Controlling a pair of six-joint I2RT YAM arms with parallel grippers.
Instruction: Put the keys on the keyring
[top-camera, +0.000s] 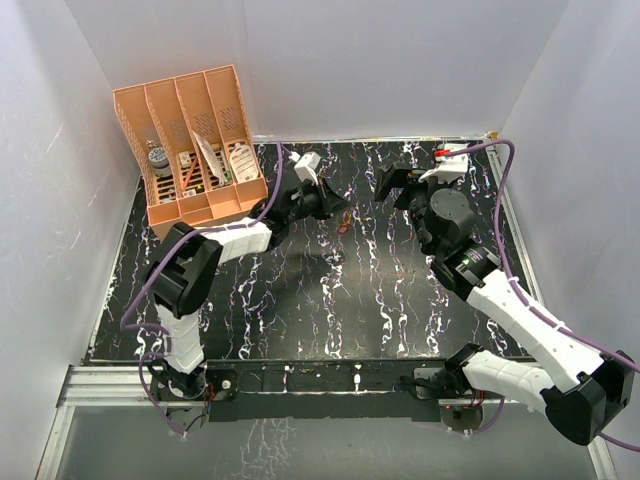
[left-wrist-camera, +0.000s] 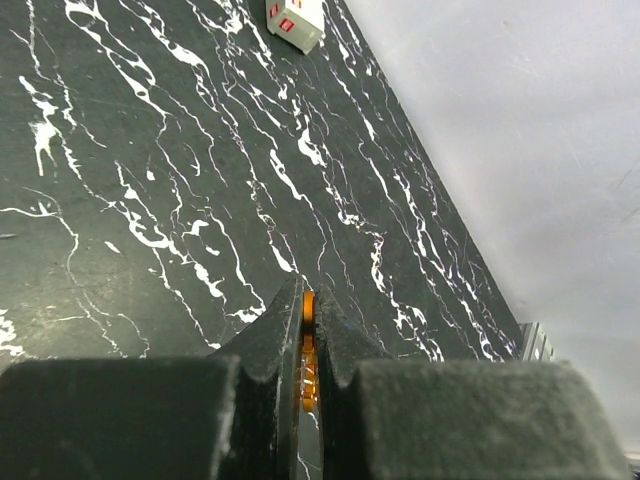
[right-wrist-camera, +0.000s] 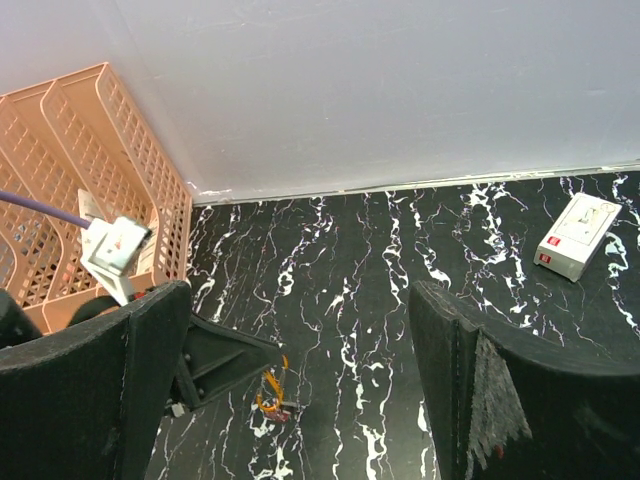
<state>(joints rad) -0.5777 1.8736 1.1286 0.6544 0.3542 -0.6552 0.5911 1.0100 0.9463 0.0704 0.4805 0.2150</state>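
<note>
The keyring (left-wrist-camera: 308, 345), a thin orange-gold loop, is pinched edge-on between my left gripper's (left-wrist-camera: 309, 300) black fingers. In the right wrist view the keyring (right-wrist-camera: 268, 383) hangs from the left gripper's tip (right-wrist-camera: 245, 355) well above the table, and a small key with a red head (right-wrist-camera: 279, 412) dangles at its lower end. I cannot make out a silver key. From above, the left gripper (top-camera: 338, 212) is at the table's middle back with the keyring (top-camera: 343, 224) at its tip. My right gripper (top-camera: 398, 185) stands open to its right, apart from it, its fingers (right-wrist-camera: 100, 390) wide and empty.
An orange slotted organizer (top-camera: 190, 150) with small items stands at the back left, also seen as the organizer (right-wrist-camera: 80, 170) from the right wrist. A white box with red marks (top-camera: 455, 152) lies at the back right; it shows as the box (right-wrist-camera: 575, 235) and the box (left-wrist-camera: 295, 20).
</note>
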